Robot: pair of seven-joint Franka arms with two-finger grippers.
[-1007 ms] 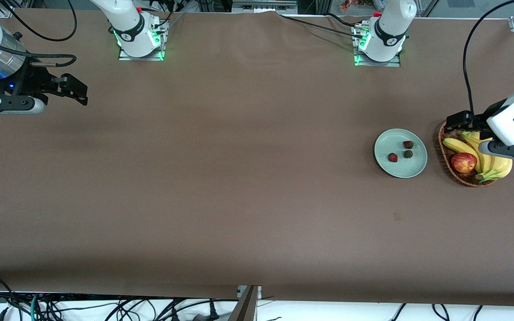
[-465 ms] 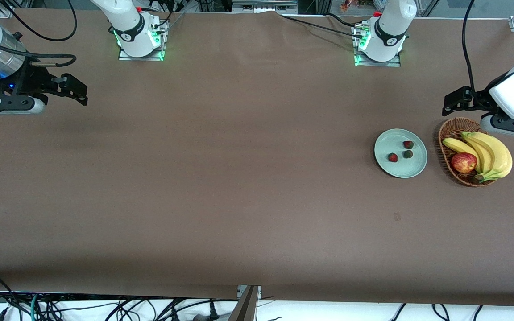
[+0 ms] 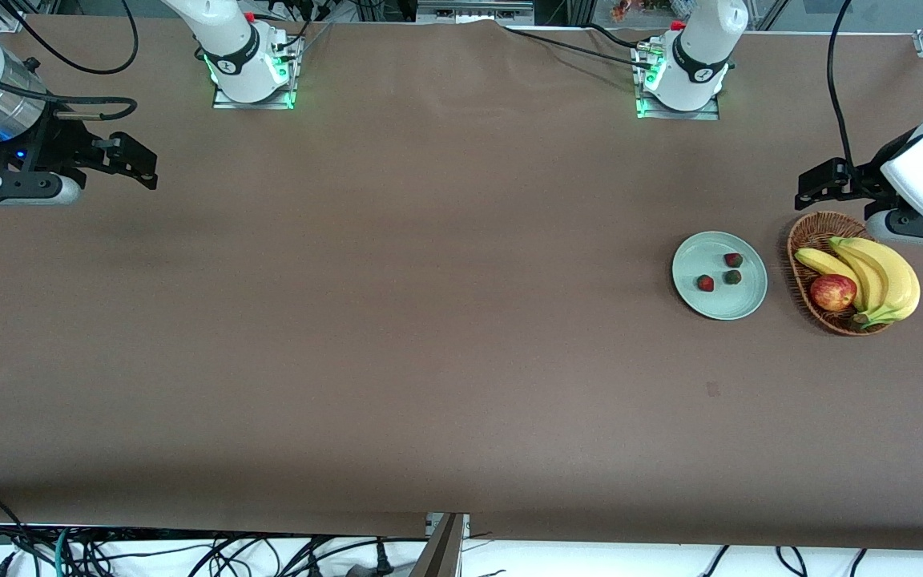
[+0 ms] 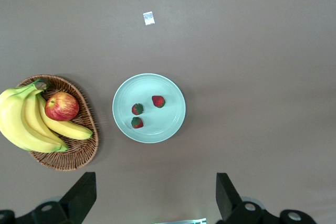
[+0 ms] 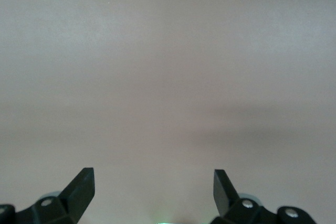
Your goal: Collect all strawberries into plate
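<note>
Three strawberries (image 3: 733, 260) (image 3: 732, 277) (image 3: 705, 282) lie on the pale mint-green plate (image 3: 698, 256) toward the left arm's end of the table. The left wrist view shows them too (image 4: 158, 101) (image 4: 137, 109) (image 4: 137, 123) on the plate (image 4: 131, 90). My left gripper (image 3: 810, 186) is open and empty, held high over the table by the basket's rim; it also shows in the left wrist view (image 4: 156, 187). My right gripper (image 3: 141, 168) is open and empty and waits over bare table at the right arm's end; it also shows in the right wrist view (image 5: 152, 179).
A brown wicker basket (image 3: 798, 244) with bananas (image 3: 886, 276) and a red apple (image 3: 833, 292) stands beside the plate, closer to the table's end. It shows in the left wrist view (image 4: 73, 158) as well. A small scrap (image 3: 712, 389) lies nearer the front camera than the plate.
My left gripper has moved from over the basket to over the table by the basket's rim, then nearly stopped. The strawberries, plate and right arm have not moved.
</note>
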